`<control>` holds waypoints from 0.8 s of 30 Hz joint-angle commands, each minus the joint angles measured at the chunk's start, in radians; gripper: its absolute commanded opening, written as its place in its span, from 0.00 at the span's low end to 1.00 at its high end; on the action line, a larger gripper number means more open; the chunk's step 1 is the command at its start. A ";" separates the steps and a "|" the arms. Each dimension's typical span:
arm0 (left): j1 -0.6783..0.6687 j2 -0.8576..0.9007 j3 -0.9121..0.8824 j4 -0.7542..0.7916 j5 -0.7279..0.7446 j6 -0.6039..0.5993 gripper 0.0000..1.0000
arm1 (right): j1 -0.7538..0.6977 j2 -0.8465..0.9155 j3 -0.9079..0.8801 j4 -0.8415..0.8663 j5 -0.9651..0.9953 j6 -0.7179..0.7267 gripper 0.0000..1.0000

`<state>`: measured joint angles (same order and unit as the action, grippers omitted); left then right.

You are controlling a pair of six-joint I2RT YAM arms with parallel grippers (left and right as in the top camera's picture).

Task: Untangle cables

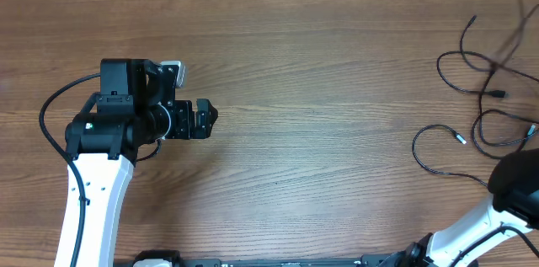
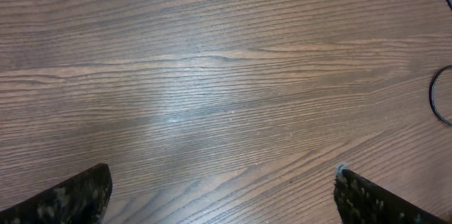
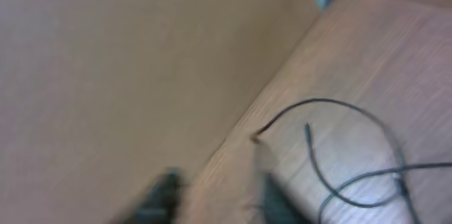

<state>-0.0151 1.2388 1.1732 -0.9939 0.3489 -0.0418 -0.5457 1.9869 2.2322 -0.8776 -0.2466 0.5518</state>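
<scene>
Hovering over the wood at the left of the table (image 1: 320,48), the left gripper (image 1: 206,117) has its jaws spread wide, with nothing between them. The cables (image 1: 484,90) lie in loose, overlapping loops at the table's far right, well apart from that gripper; small plugs show on several ends. The right wrist view is blurred: the right gripper (image 3: 222,192) is near the table edge beside a cable loop. It is partly open and still opening; any hold cannot be told.
</scene>
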 commanded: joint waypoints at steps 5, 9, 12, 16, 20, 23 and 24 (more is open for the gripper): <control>0.003 -0.010 0.004 0.004 0.013 0.027 1.00 | -0.006 0.010 0.013 -0.074 0.037 -0.116 1.00; 0.003 -0.010 0.004 0.004 0.013 0.027 1.00 | -0.003 0.034 0.013 -0.174 0.034 -0.116 1.00; 0.003 -0.010 0.004 0.004 0.014 0.027 1.00 | 0.003 0.034 0.013 -0.229 0.017 -0.116 1.00; 0.003 -0.010 0.004 0.004 0.013 0.027 1.00 | 0.021 0.035 0.013 -0.320 0.006 -0.117 1.00; 0.003 -0.010 0.004 0.004 0.013 0.027 1.00 | 0.045 0.035 0.013 -0.409 0.006 -0.116 1.00; 0.003 -0.010 0.004 0.004 0.013 0.027 0.99 | 0.079 0.035 0.013 -0.492 0.006 -0.115 1.00; 0.003 -0.010 0.004 0.004 0.013 0.027 1.00 | 0.099 0.035 0.013 -0.527 0.006 -0.115 1.00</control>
<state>-0.0151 1.2388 1.1732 -0.9939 0.3489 -0.0418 -0.4873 2.0197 2.2322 -1.3636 -0.2329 0.4435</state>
